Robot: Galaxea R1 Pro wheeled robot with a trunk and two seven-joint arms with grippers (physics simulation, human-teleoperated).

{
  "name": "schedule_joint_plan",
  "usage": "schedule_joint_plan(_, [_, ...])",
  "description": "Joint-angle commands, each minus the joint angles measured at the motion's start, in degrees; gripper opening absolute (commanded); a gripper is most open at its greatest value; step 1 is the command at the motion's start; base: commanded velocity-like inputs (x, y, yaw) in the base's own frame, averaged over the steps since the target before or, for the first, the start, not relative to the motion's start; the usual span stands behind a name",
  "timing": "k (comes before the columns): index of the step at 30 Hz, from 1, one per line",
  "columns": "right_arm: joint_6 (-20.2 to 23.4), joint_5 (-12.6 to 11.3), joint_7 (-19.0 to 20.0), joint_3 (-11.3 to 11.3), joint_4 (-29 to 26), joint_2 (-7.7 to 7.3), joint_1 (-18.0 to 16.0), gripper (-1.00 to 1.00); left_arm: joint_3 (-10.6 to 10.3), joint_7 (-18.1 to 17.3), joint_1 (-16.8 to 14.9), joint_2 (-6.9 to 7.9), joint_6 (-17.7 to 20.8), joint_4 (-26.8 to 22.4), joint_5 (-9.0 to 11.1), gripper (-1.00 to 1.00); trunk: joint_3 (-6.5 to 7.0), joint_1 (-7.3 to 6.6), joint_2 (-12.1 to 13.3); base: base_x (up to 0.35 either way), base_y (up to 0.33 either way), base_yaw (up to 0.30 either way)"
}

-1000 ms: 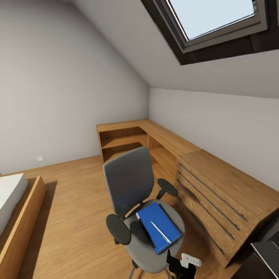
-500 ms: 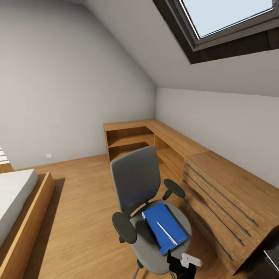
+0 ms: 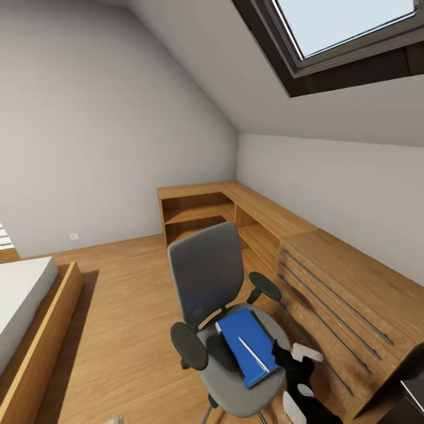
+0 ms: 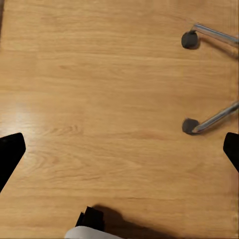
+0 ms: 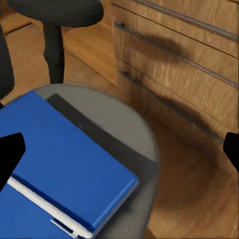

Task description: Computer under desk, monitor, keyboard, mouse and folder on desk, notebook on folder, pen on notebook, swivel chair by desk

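The grey swivel chair (image 3: 206,271) stands in the middle of the wooden floor, its seat facing me. A bright blue folder (image 3: 247,344) lies flat on the seat with the thin white pen (image 3: 254,354) on top. My right gripper (image 3: 295,358) hangs open just beside the seat's right edge, close to the folder's corner. In the right wrist view the folder (image 5: 64,164) and pen (image 5: 42,205) lie between the wide-apart fingers of the gripper (image 5: 119,152). My left gripper (image 4: 119,152) is open over bare floor near two chrome chair legs with casters (image 4: 189,125).
A light wooden drawer cabinet (image 3: 341,288) stands right of the chair, very near my right arm. Low wooden shelves (image 3: 200,212) fill the far corner. A bed with a wooden frame (image 3: 35,330) is at the left. A dark corner (image 3: 415,391) shows at the lower right.
The view swung a little left at first, then held still. My right gripper rose from the bottom edge up to the right side of the chair seat.
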Motion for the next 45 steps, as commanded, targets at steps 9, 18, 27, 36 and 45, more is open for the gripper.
schedule_joint_plan(9, [25.6, 2.06, 0.5, 0.31, -6.47, -4.42, -9.81, 1.0, 5.89, 5.66, -0.42, 0.14, 26.32, -29.59, 0.4, 1.0, -0.08, 0.0, -0.05, 0.0, 0.0, 0.0])
schedule_joint_plan(18, [46.03, 13.89, 19.44, 1.4, -6.57, -4.98, -13.22, 1.0, 9.39, 15.91, -3.4, -0.22, 30.99, -35.64, 11.1, 1.0, -0.08, 0.0, -0.05, 0.0, 0.0, 0.0])
schedule_joint_plan(27, [52.4, 18.04, 28.54, 8.39, -6.04, -4.96, -13.28, 1.0, 10.44, 16.5, -3.51, -0.38, 30.42, -35.99, 12.85, 1.0, -1.34, 1.54, -2.85, 0.0, 0.0, 0.0])
schedule_joint_plan(36, [52.45, 18.3, 30.66, 11.72, -6.06, -5.62, -13.24, 1.0, 10.25, 16.48, -3.51, -0.55, 30.41, -35.92, 12.86, 1.0, -2.96, 3.52, -6.46, 0.0, 0.0, 0.0])
schedule_joint_plan(45, [52.46, 18.33, 33.7, 11.84, -6.05, -5.64, -13.23, 1.0, 10.23, 16.48, -3.51, -0.63, 30.41, -35.91, 12.89, 1.0, -4.57, 5.5, -10.07, 0.0, 0.0, 0.0])
